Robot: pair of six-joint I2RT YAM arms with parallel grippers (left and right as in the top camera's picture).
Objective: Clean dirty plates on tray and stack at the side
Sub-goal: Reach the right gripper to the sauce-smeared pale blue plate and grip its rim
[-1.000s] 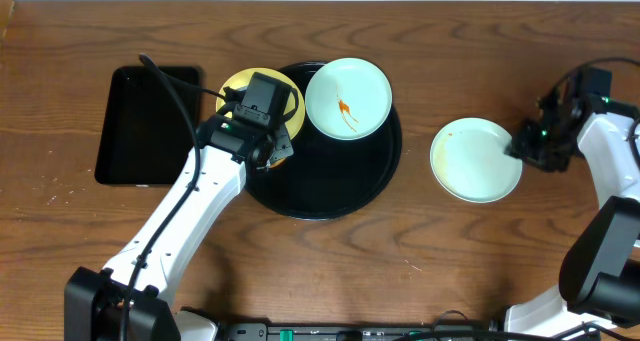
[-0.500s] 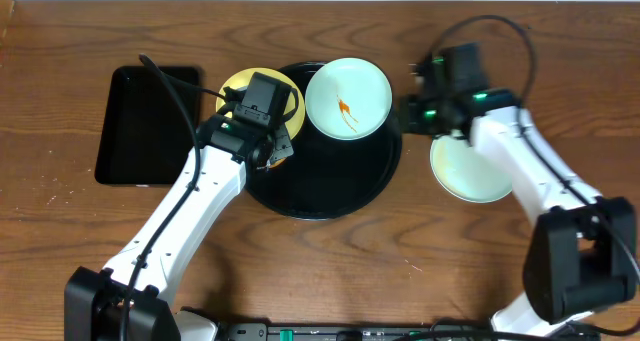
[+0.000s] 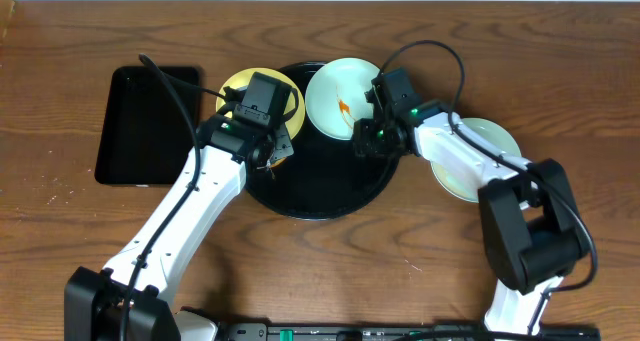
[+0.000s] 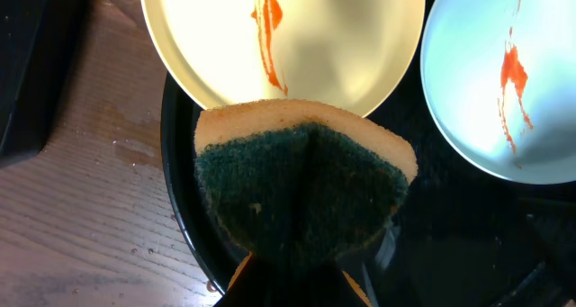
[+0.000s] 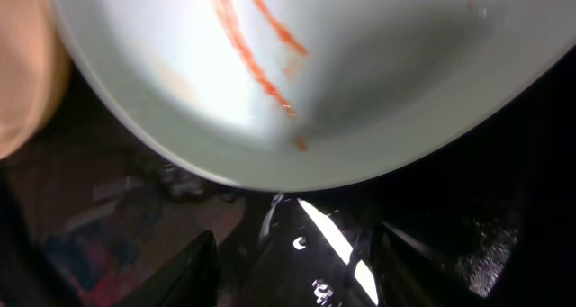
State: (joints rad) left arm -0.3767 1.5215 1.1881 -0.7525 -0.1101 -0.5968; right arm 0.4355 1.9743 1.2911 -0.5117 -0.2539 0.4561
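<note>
Black tray [image 3: 322, 184] with yellow plate [image 3: 234, 85], blue plate [image 3: 335, 89]

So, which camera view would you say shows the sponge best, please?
The left wrist view: the sponge fills mid-frame, folded, green face toward the camera, yellow edge showing. Overhead, the left gripper holding it hides all but a small orange sliver. The right wrist view shows only a blurred tan patch at its left edge, unidentifiable.
</note>
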